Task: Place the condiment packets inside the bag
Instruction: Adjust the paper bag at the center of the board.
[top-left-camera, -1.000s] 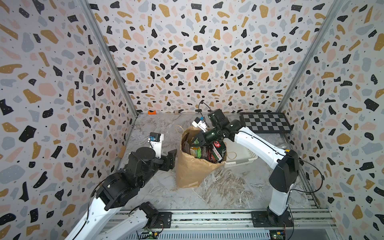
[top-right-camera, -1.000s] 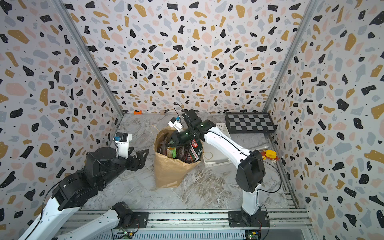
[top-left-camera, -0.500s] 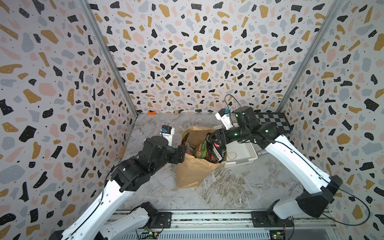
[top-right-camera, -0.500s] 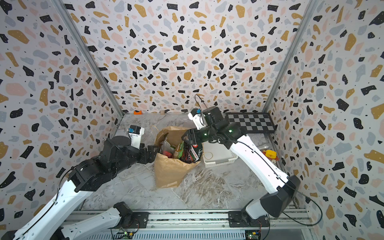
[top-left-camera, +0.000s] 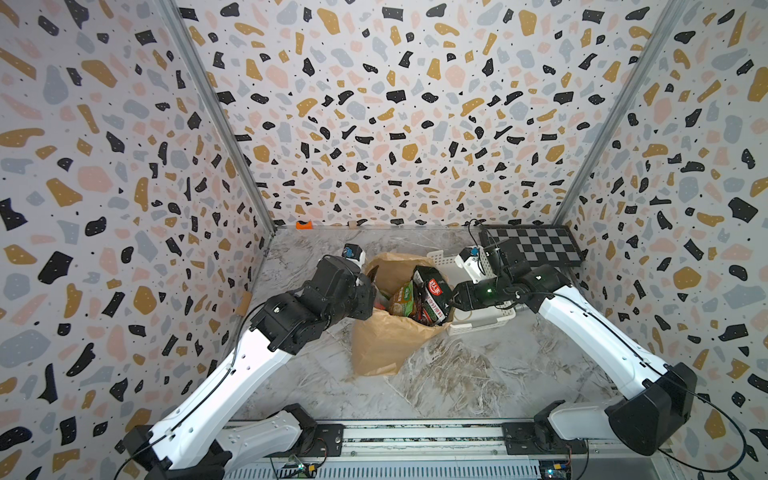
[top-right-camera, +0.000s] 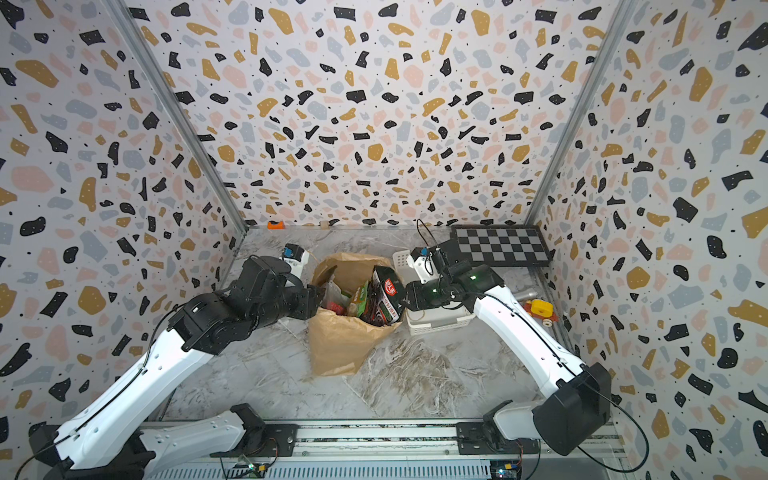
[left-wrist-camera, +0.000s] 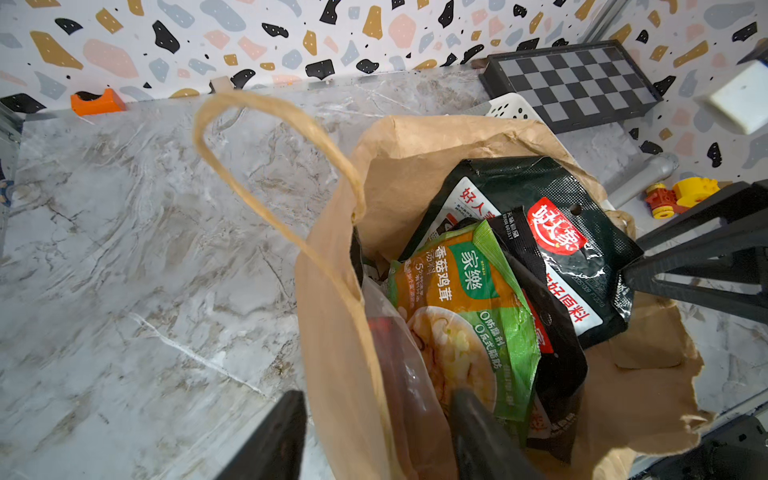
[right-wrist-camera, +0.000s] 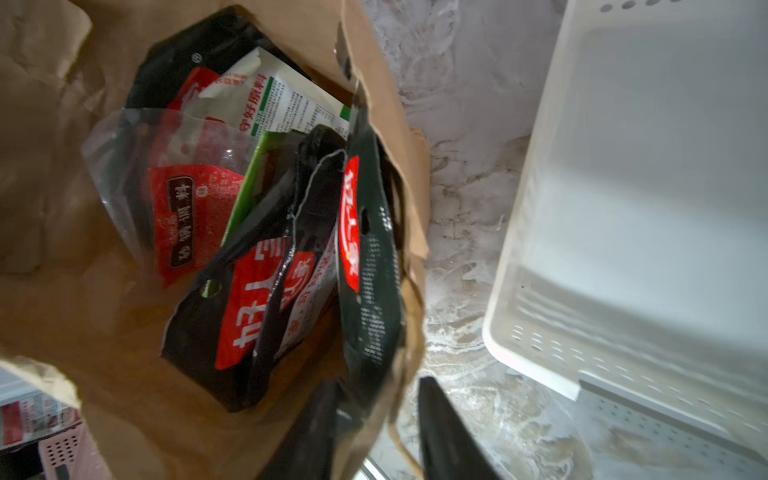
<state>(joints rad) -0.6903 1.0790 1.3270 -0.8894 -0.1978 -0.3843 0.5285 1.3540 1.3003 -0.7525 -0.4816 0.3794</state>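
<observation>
The brown paper bag (top-left-camera: 382, 340) (top-right-camera: 340, 340) stands upright mid-table, mouth open. Several condiment packets stick out of it: a black-and-white one with a red logo (top-left-camera: 432, 295) (left-wrist-camera: 561, 237), a green-orange one (left-wrist-camera: 457, 299) and a clear one (right-wrist-camera: 183, 216). My left gripper (top-left-camera: 374, 291) (left-wrist-camera: 374, 415) is open, straddling the bag's left wall with one finger outside and one inside against the clear packet. On the opposite rim my right gripper (top-left-camera: 453, 297) (right-wrist-camera: 374, 415) is closing on the bag's wall and the outermost black packet's edge.
A white lattice basket (top-left-camera: 486, 322) (right-wrist-camera: 623, 208) sits right beside the bag, under my right arm. A checkered board (top-left-camera: 532, 245) lies at the back right, with a yellow-red toy (top-right-camera: 540, 309) and a grey cylinder (top-right-camera: 525, 295) near the right wall. An orange block (top-left-camera: 304, 225) rests by the back wall.
My left arm came forward to the bag's left rim and its jaws narrowed. My right arm swung from above the bag to its right rim, opened, and is now closing there.
</observation>
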